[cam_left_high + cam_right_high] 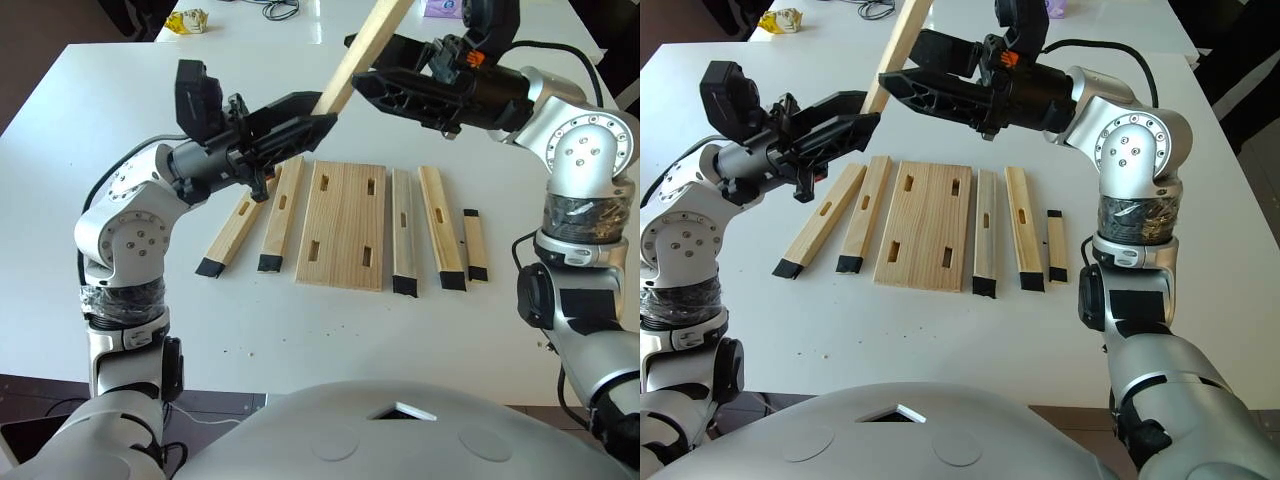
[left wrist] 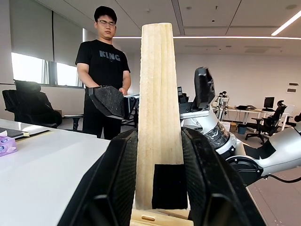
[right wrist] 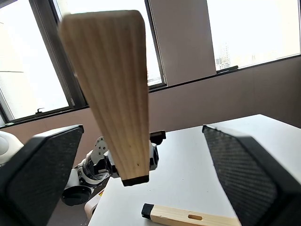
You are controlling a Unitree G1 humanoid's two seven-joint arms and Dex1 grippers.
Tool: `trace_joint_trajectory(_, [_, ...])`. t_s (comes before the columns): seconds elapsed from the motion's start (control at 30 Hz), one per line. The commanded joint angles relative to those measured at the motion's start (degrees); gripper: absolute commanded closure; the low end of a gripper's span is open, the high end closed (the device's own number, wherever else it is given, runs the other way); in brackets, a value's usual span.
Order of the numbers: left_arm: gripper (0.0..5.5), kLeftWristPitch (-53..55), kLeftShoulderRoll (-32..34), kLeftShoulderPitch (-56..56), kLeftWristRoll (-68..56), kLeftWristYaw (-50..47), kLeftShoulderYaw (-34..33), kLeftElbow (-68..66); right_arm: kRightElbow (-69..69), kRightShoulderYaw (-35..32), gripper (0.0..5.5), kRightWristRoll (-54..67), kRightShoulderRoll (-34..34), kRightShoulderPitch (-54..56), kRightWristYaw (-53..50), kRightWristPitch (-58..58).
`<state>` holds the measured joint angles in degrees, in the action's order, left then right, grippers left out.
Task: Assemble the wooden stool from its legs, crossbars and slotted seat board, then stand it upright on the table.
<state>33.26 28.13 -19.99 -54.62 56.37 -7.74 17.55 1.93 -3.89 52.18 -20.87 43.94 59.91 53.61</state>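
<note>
Left gripper [image 1: 322,113] jaws clamp crossbar [image 1: 373,30]; right gripper [image 1: 352,63] jaws spread, raised.

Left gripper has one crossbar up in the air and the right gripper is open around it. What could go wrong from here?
1. The left gripper clamps the crossbar only near its black-tipped end. The long free length may pivot or slip.
2. The right gripper sits open on either side of the crossbar. Closing off-centre could push it out of the left grip.
3. The crossbar hangs near the far edge of the seat board. A drop could knock the laid-out parts askew.
</note>
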Motion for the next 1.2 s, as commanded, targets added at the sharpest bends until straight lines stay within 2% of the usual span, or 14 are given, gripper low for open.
trace_joint_trajectory(0.03, [4.19, -0.1, 1.2, -0.4, 1.0, 1.7, 1.2, 0.7, 1.7, 0.8, 0.83, 2.1, -0.5, -0.2, 0.5, 2.1])
trace_joint_trajectory(0.17, [4.19, -0.5, 1.9, 0.1, 2.1, 2.9, 1.9, 1.1, 0.9, 0.8, 1.21, 2.3, -1.3, 0.2, 1.1, 2.3])
trace_joint_trajectory(0.8, [4.19, -0.2, 1.7, 3.6, 2.3, 2.7, 2.2, 2.3, 0.2, -1.7, 4.03, 5.8, -4.3, -0.1, 3.1, 4.6])
trace_joint_trajectory(1.2, [4.19, -2.0, 1.5, 3.8, 4.8, 0.7, 2.2, 1.1, 1.6, -4.2, 4.11, 9.3, -3.0, -1.8, -0.9, 6.5])
